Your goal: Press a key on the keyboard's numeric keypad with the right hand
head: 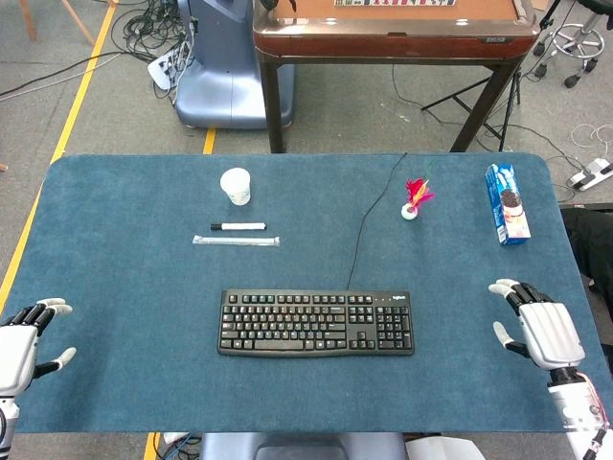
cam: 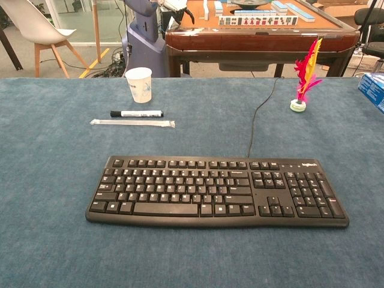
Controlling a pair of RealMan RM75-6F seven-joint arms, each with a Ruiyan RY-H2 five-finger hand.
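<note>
A black keyboard [head: 317,323] lies at the table's front centre, its numeric keypad [head: 394,326] at the right end. In the chest view the keyboard [cam: 217,192] fills the middle and the keypad [cam: 313,195] is untouched. My right hand [head: 539,327] hovers open over the mat well right of the keypad, fingers apart, holding nothing. My left hand [head: 24,340] sits open at the table's front left edge, far from the keyboard. Neither hand shows in the chest view.
A paper cup [head: 236,186], a black marker [head: 238,227] and a wrapped straw [head: 236,241] lie behind the keyboard to the left. A feathered shuttlecock [head: 415,198] and a blue box [head: 506,204] stand at the back right. The keyboard cable [head: 369,216] runs to the rear edge.
</note>
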